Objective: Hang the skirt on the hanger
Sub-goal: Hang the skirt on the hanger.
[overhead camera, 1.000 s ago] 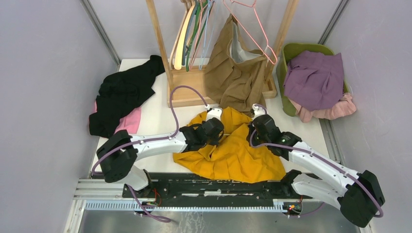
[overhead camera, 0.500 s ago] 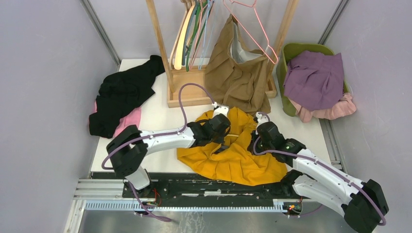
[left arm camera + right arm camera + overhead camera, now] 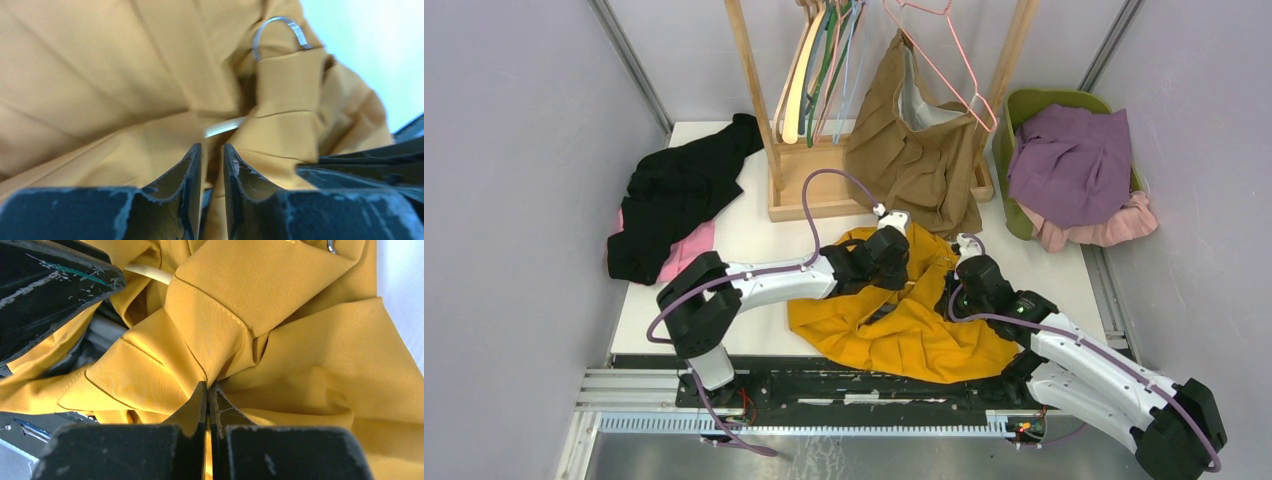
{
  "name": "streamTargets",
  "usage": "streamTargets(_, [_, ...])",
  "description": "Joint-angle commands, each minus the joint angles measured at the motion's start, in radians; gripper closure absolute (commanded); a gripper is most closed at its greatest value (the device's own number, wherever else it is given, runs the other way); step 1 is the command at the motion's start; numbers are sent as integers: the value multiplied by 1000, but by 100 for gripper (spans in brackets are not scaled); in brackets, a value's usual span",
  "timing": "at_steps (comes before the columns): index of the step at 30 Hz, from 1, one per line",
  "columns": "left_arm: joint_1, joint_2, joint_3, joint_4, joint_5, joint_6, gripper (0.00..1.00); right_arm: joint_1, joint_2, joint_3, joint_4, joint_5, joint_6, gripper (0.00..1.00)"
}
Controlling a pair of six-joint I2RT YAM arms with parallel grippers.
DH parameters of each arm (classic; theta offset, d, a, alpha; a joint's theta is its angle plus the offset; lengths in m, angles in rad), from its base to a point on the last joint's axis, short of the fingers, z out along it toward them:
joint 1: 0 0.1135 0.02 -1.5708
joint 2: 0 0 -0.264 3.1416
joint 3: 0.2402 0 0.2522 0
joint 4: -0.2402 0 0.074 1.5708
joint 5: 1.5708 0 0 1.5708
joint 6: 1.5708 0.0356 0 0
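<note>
While right gripper (image 3: 208, 387) pinches the skirt (image 3: 300, 365) and left gripper (image 3: 211, 150) sits barely parted, one hard tug could drag it off the hanger (image 3: 223, 128).

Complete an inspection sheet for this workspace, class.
Surface: white table, partly covered.
Job's things: mustard skirt bunched near the front edge; white hanger partly wrapped inside it.
Clutter: black garment and pink garment at left; brown skirt on wooden rack; purple garment in green basket.
End effectors: left end effector slightly parted at the fabric; right end effector shut on mustard skirt.
Cables: purple cable loops near rack base.
Surroundings: grey walls.
</note>
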Motion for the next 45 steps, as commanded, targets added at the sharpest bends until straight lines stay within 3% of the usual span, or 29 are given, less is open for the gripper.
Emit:
streamTargets(1, [-6, 15, 75, 114, 59, -61, 71, 4, -4, -10, 6, -24, 18, 99])
streamTargets(9, [-5, 86, 98, 107, 49, -79, 69, 4, -13, -16, 14, -25, 18, 99])
streamTargets(12, [-5, 88, 103, 93, 23, -74, 55, 4, -16, -19, 16, -30, 16, 99])
streamTargets(16, [-4, 101, 131, 49, -1, -11, 51, 4, -21, -23, 19, -34, 16, 99])
streamTargets(26, [-4, 92, 151, -86, -40, 262, 59, 4, -26, -27, 27, -36, 15, 99])
streamTargets(32, [-5, 85, 140, -148, -36, 392, 56, 4, -17, -29, 36, -39, 13, 99])
streamTargets(45, [-5, 111, 139, -102, 107, 503, 54, 3, -10, -31, 48, -42, 9, 99])
